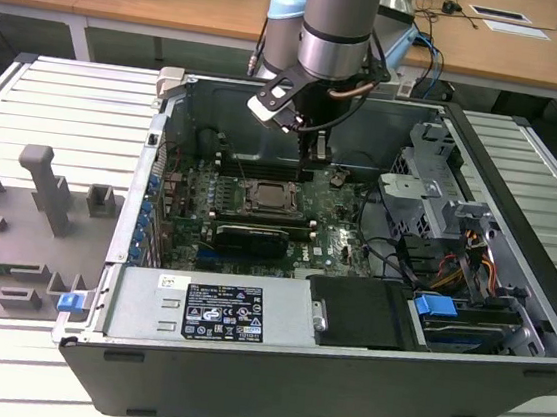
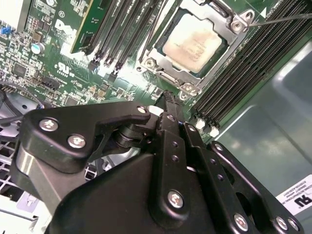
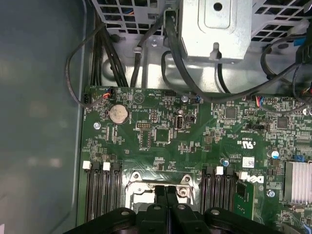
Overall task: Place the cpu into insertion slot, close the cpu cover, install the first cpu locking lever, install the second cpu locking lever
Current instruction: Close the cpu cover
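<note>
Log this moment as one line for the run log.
cpu: in insertion slot | cpu cover: down around it | gripper: shut, tips at the slot's edge

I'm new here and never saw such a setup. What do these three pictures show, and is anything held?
It is a robot arm whose gripper reaches down into an open computer case. The exterior view looks on from outside; both wrist views ride on the arm. On the green motherboard sits the insertion slot. In the second wrist view the cpu lies in it, with the cpu cover flat over it. The jaws are shut, close beside the slot, with nothing seen between them.
</note>
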Robot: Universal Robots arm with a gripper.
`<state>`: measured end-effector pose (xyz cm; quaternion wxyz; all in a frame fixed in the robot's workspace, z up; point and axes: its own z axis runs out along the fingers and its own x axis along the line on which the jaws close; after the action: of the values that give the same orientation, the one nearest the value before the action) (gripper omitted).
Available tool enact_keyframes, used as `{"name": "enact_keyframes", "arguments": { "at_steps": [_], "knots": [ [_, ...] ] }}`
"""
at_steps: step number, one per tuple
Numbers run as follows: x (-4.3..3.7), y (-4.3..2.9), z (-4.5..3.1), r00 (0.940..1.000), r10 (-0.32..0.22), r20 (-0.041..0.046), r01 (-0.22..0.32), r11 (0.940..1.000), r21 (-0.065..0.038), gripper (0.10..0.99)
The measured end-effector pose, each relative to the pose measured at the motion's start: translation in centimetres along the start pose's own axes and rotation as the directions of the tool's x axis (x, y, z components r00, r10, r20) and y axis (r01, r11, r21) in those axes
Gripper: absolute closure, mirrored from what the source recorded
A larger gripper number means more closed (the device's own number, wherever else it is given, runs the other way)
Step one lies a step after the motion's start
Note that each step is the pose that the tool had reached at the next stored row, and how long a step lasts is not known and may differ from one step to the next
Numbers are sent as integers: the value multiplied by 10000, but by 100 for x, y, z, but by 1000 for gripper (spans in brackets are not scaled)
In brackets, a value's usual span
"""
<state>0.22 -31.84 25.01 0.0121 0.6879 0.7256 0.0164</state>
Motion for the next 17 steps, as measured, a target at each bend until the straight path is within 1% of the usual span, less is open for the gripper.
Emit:
{"name": "enact_keyframes", "arguments": {
  "at_steps": [5,9,10,12,13,15,17],
  "knots": [
    [2,-39,-2,10000,0,2,0,10000,0,980],
    [4,-83,0,10000,0,-3,0,10000,0,980],
    [7,-137,3,10000,-1,-12,1,10000,-1,980],
    [16,-299,9,10000,-4,-34,4,10000,-3,980],
    [18,-345,10,10000,-3,-38,3,10000,-2,980],
    [21,-401,10,10000,-4,-45,4,10000,-3,980],
    [22,-419,10,10000,-4,-45,4,10000,-2,980]
  ]
}}
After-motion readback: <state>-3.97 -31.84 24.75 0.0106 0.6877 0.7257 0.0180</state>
